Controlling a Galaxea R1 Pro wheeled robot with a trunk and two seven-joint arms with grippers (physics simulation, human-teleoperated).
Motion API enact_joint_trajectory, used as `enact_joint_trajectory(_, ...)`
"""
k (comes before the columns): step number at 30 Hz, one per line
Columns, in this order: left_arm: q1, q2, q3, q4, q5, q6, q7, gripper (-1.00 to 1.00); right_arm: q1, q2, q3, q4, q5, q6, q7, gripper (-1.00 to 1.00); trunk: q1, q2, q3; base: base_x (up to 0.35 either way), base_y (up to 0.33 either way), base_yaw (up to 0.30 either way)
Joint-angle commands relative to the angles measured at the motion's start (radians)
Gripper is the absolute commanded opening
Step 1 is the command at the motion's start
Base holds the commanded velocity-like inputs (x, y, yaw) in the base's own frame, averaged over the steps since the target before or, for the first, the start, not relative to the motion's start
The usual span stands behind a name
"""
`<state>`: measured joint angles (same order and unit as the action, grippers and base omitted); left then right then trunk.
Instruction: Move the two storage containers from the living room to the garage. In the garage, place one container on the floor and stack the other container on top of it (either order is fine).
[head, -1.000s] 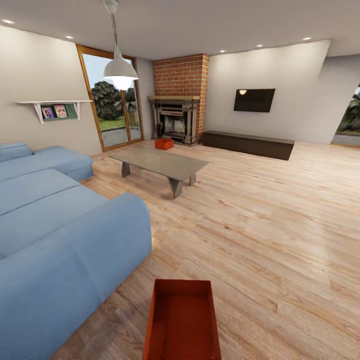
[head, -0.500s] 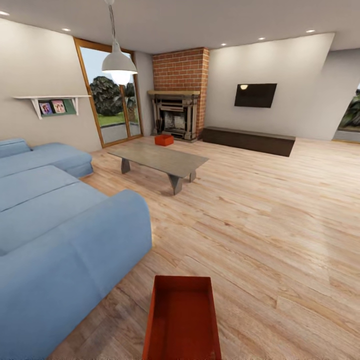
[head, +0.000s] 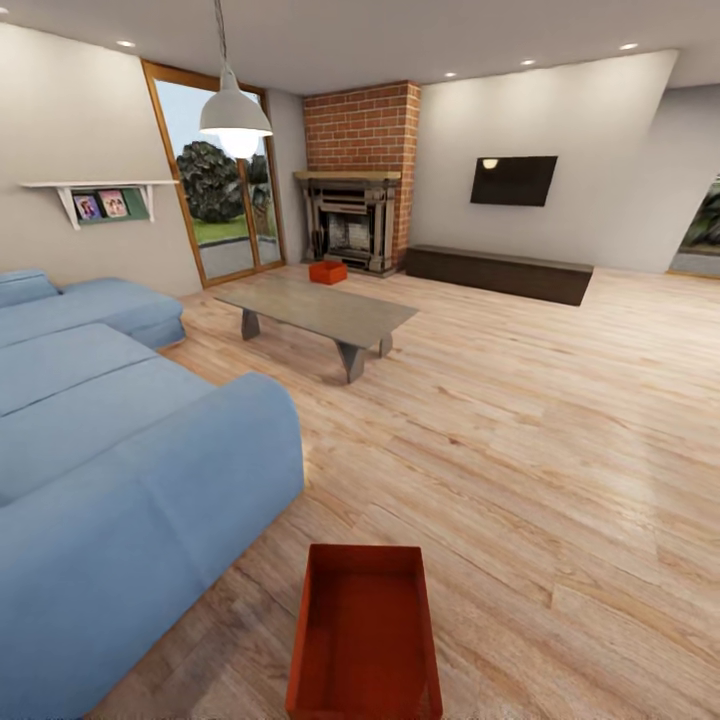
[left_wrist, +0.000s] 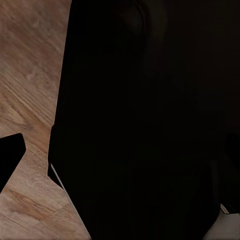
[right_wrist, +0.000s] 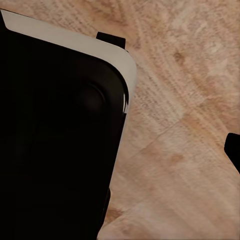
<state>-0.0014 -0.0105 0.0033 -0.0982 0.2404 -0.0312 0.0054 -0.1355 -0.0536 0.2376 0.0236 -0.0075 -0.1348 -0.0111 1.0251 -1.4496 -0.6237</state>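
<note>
In the head view, one red-orange open-top rectangular bin (head: 364, 632) sits on light wood planks (head: 560, 420) at bottom centre; a second alike bin (head: 327, 272) lies upper centre, before the red brick fireplace (head: 360, 180), beyond the low grey table (head: 318, 312); a blue sofa (head: 120, 440) fills the left. Both wrist views show dark robot bodywork over planks; I cannot tell either gripper's opening or hold.

We count two storage containers, one close by (head: 365, 635) and one near the fireplace (head: 327, 272). We also see one sofa (head: 120, 450), one coffee table (head: 318, 310), one TV (head: 513, 180) and one hanging lamp (head: 235, 115).
</note>
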Motion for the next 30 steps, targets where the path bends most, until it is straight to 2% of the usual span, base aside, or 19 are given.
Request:
enact_joint_trajectory(1, 0.0, 0.0, 0.0, 0.0, 0.005, -0.003, 0.001, 1.0, -0.001, 0.0, 0.005, 0.003, -0.001, -0.005, -0.001, 1.0, 0.0, 0.0, -0.002, 0.0, 0.0, 0.0)
enact_joint_trajectory(7, 0.0, 0.0, 0.0, 0.0, 0.005, -0.003, 0.0, 1.0, -0.001, 0.001, 0.005, 0.003, -0.003, 0.0, 0.003, 1.0, 0.0, 0.0, -0.01, 0.0, 0.0, 0.0)
enact_joint_trajectory(22, 0.0, -0.001, 0.001, -0.002, 0.005, -0.001, -0.001, 1.0, 0.001, 0.006, 0.011, 0.002, 0.008, -0.011, 0.003, 1.0, 0.0, 0.0, -0.011, 0.0, 0.0, 0.0)
enact_joint_trajectory(30, 0.0, 0.011, 0.001, -0.001, 0.005, -0.001, -0.001, 1.0, 0.001, 0.013, 0.011, 0.007, 0.007, -0.011, 0.002, 1.0, 0.0, 0.0, -0.011, 0.0, 0.0, 0.0)
